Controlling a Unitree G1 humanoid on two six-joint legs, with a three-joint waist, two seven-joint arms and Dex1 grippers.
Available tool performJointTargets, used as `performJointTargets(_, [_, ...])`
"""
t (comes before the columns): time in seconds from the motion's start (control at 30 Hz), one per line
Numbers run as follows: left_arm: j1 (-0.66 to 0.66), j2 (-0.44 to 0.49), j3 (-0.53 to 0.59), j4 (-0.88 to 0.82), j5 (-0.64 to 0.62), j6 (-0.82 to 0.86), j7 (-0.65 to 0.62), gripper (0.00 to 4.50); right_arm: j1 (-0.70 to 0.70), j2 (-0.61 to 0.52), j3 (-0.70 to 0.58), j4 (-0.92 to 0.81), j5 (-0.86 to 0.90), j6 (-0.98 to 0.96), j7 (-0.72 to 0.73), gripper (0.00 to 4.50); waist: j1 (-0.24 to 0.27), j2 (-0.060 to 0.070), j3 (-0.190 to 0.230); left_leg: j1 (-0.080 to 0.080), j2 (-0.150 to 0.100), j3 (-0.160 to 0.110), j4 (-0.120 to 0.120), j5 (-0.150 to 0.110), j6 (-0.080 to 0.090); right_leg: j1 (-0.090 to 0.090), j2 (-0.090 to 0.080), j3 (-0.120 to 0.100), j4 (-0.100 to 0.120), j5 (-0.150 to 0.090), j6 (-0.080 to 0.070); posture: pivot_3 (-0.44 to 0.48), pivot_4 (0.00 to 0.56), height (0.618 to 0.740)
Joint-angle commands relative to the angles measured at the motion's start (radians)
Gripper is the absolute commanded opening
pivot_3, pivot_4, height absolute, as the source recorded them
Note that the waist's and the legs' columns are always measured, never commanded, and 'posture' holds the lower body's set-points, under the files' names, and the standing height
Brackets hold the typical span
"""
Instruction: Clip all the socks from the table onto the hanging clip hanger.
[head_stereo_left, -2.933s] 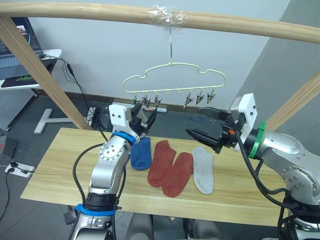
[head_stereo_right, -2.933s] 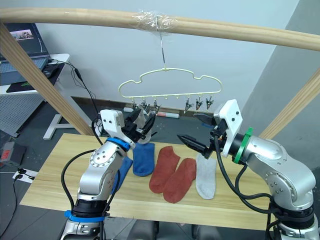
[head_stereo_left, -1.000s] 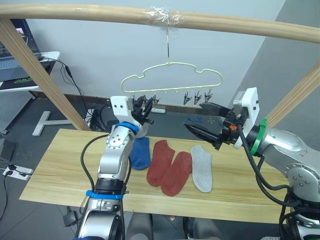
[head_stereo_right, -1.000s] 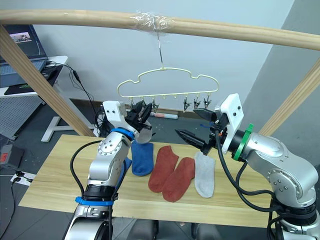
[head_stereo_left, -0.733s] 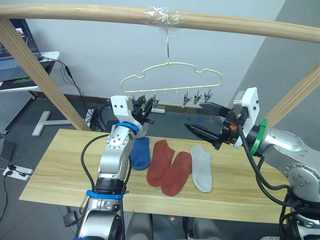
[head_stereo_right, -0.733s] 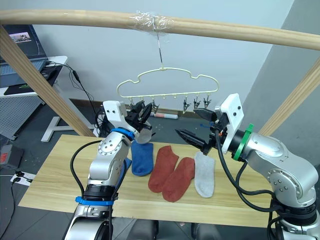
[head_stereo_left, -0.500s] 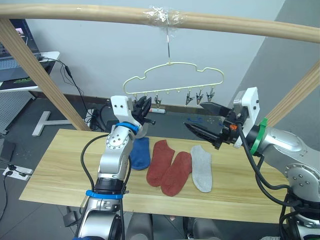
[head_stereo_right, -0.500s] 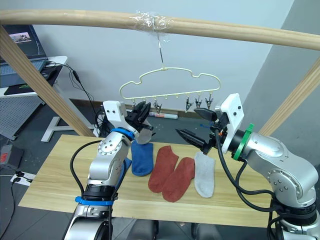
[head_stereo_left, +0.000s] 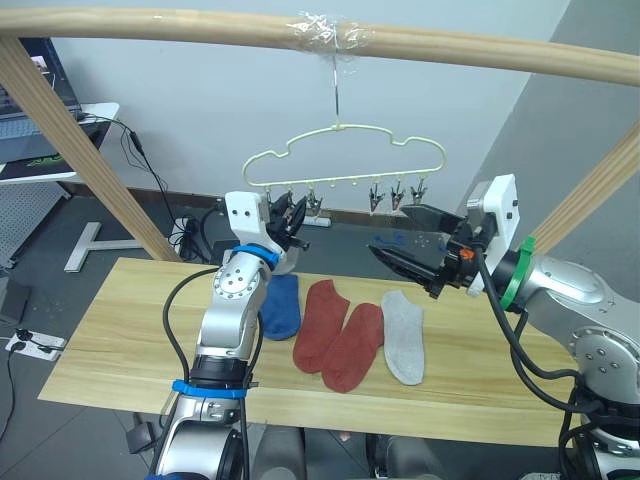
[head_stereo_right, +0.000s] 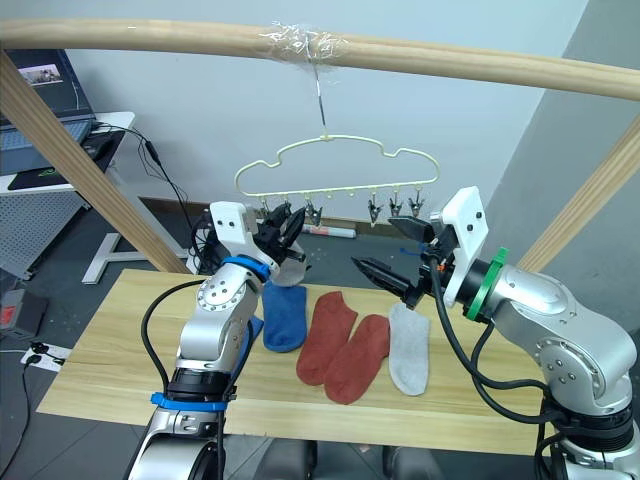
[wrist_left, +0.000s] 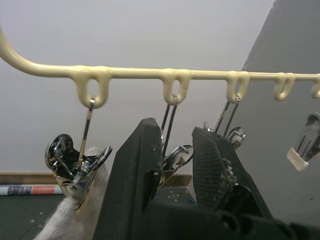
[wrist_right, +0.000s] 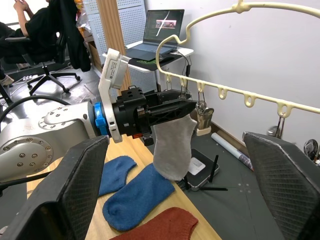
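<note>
Behind your table (head_stereo_left: 110, 330) stands a pale wall, and the clip hanger (head_stereo_left: 345, 160) dangles from the wooden pole (head_stereo_left: 200, 25) overhead. On your left, the left gripper (wrist_left: 172, 165) is up at the hanger's left end, fingers nearly together around a metal clip (wrist_left: 175, 155); beside it a grey sock (wrist_right: 172, 145) hangs from the end clip. Moving right across the tabletop (plenty of bare wood toward the left edge) you've got two blue socks (head_stereo_left: 281, 306), two rust-red socks (head_stereo_left: 338, 332) and a grey sock on the table (head_stereo_left: 404, 336) lying close together. On the right, your right gripper (head_stereo_left: 405, 240) hovers above them, jaws spread wide, holding nothing.
</note>
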Motion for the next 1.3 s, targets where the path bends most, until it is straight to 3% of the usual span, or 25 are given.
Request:
performJointTargets(0.03, [-0.006,0.004,-0.007,-0.021,0.007,-0.021,-0.002,1.32,-0.001,-0.005,-0.024,-0.02,0.011,-0.023,-0.002,4.5,0.0,0.0,0.0,0.0,0.0,0.0,0.0,0.0,0.0,0.0,0.0,0.0,0.0,0.0,0.0,0.112,0.193,0.74])
performJointTargets(1.2, [0.008,0.016,-0.011,-0.01,0.028,-0.048,-0.011,1.32,0.0,-0.005,-0.025,-0.018,0.011,-0.024,-0.006,4.5,0.0,0.0,0.0,0.0,0.0,0.0,0.0,0.0,0.0,0.0,0.0,0.0,0.0,0.0,0.0,0.112,0.193,0.74])
performJointTargets(1.3, [0.01,0.017,-0.011,-0.013,0.027,-0.047,-0.012,1.92,0.0,-0.005,-0.025,-0.019,0.011,-0.024,-0.006,4.5,0.0,0.0,0.0,0.0,0.0,0.0,0.0,0.0,0.0,0.0,0.0,0.0,0.0,0.0,0.0,0.113,0.198,0.74])
